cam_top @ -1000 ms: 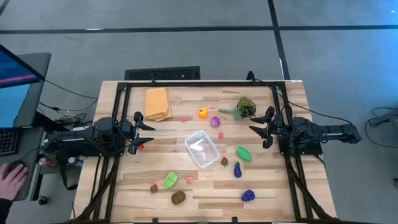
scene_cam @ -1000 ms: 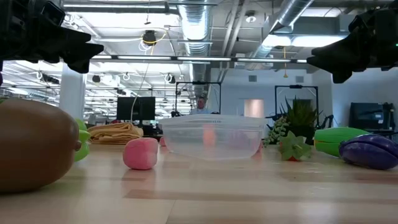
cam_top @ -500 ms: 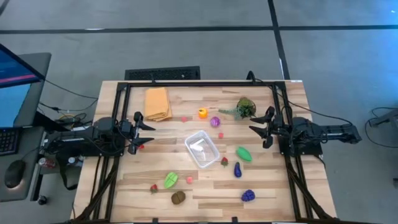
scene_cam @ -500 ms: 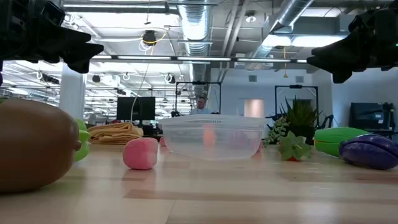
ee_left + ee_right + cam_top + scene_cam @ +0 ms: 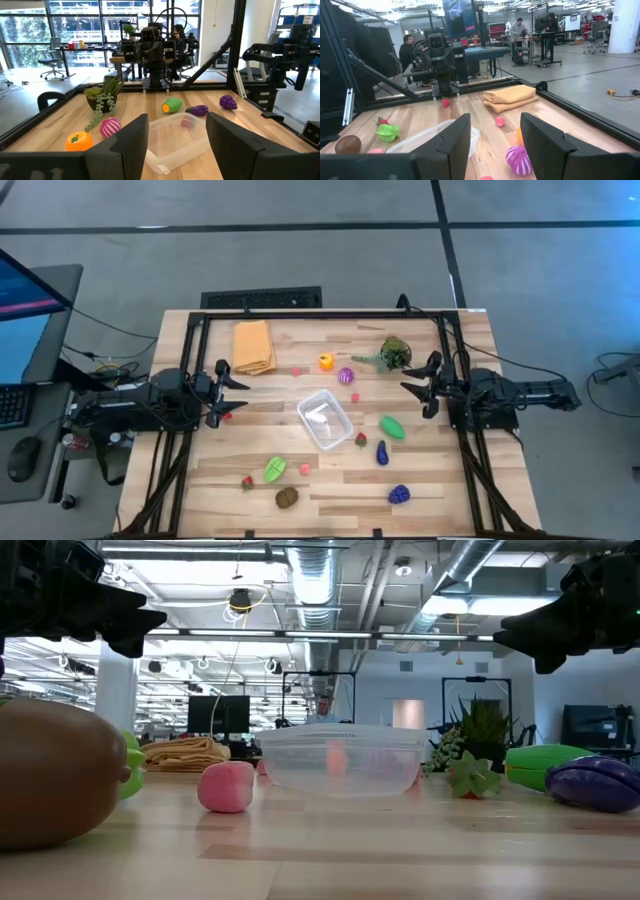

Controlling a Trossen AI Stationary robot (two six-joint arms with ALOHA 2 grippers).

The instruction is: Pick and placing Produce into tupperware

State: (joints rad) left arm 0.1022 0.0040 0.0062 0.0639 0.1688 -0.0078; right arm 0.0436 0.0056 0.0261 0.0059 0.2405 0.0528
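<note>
Clear tupperware (image 5: pixel 325 421) sits mid-surface, with produce scattered around it.
I see my left hand (image 5: pixel 232 393) and right hand (image 5: pixel 416 386) hovering at opposite sides, fingers partly spread and holding nothing; a green piece (image 5: pixel 392 427) lies beside the tupperware.

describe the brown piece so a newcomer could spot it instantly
Start at the clear tupperware in the middle of the table, then go toward the near edge. The brown piece lies there, just past the light-green piece. It is the only brown, rounded item among brightly coloured toys.
</note>
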